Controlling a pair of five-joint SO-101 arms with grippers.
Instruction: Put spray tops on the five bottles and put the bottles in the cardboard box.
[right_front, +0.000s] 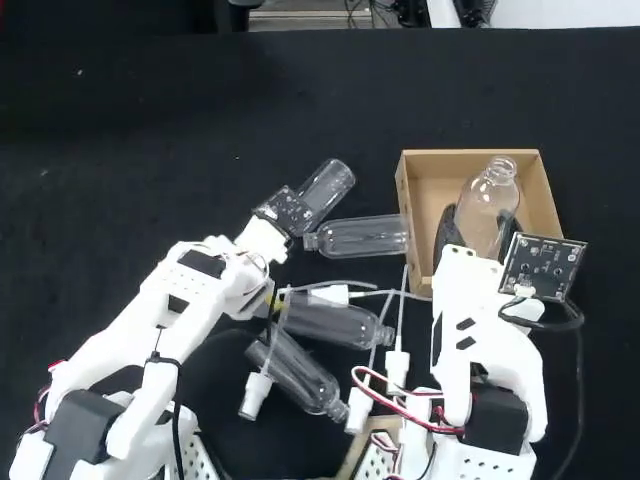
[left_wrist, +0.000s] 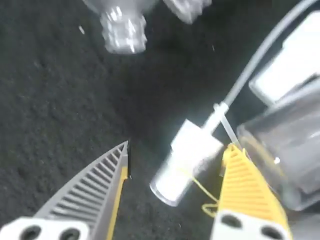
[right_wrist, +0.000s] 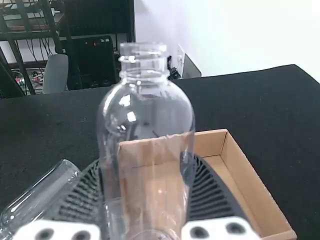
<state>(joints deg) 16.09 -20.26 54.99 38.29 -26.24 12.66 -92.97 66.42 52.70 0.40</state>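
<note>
- Two claws showed. The left claw (left_wrist: 178, 147) stood spread, its jaws either side of one spray top (left_wrist: 187, 160) that lay on the table (left_wrist: 60, 100), not closed on it.
- One clear bottle (right_wrist: 145, 130) was pinched upright in the right claw (right_wrist: 147, 200), its neck bare.
- From the high view, that held bottle sat within the outline of the one cardboard box (right_front: 405, 200).
- Four other bottles (right_front: 360, 238) lay on their sides on the table beside the box, making five bottles in all.
- Four white spray tops could be counted from above, each with a thin tube, lying loose among the fallen bottles.
- Two bottle necks lay just beyond the left claw.
</note>
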